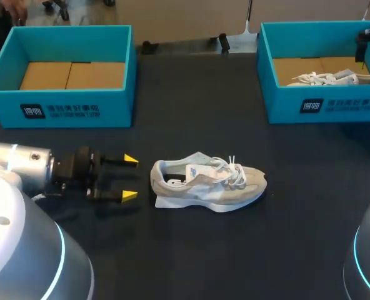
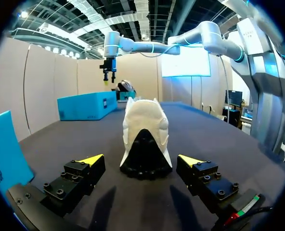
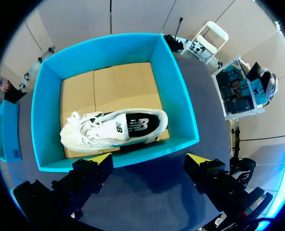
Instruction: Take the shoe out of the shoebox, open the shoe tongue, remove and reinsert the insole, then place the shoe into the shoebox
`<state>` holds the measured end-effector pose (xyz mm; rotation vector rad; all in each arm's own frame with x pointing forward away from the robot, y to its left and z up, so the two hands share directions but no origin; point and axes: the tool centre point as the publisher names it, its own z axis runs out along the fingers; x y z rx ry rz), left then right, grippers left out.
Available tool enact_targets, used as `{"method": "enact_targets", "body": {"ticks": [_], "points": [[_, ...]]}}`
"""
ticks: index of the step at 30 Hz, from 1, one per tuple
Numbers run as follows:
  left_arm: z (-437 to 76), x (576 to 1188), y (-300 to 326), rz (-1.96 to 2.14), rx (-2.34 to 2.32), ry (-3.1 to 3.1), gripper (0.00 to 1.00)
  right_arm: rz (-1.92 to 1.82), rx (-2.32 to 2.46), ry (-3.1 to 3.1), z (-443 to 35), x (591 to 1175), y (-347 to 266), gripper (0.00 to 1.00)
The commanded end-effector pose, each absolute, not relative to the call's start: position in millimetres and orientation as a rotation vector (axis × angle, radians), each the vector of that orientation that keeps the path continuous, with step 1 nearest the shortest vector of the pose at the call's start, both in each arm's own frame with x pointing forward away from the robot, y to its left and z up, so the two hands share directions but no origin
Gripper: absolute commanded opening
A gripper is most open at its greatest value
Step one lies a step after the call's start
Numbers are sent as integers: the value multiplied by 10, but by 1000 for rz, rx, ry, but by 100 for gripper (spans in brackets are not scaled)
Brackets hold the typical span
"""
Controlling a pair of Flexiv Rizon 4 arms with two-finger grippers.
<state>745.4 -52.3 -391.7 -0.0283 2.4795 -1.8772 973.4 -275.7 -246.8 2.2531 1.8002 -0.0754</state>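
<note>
Bare table (image 1: 191, 250) lies between my left gripper (image 1: 130, 178) and the shoe (image 1: 207, 182) ahead of it, while the walls of the shoebox (image 3: 181, 96) ring the other shoe (image 3: 113, 127) under my right gripper (image 3: 149, 158), open from above.

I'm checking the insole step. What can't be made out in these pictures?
- Shoe on the table: its inside is too small in the head view; left wrist view shows only its heel end.
- Second shoe in the right shoebox: head view, front wall hides its lower part.
- Right gripper: head view, cut off by the edge.
</note>
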Motion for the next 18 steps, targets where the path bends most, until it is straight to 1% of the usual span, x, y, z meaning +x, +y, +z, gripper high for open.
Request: {"method": "enact_targets", "body": {"ticks": [1, 9, 18], "points": [[-3945, 7504, -664, -1875, -22, 2497, 100, -73, 2252, 1799, -2469, 9726, -2757, 100], [-3987, 7427, -850, -1865, -31, 2562, 100, -73, 2252, 1799, -2469, 9726, -2757, 100], [-4037, 7360, -923, -1833, -53, 2582, 100, -73, 2252, 1799, -2469, 9726, -2757, 100]]}}
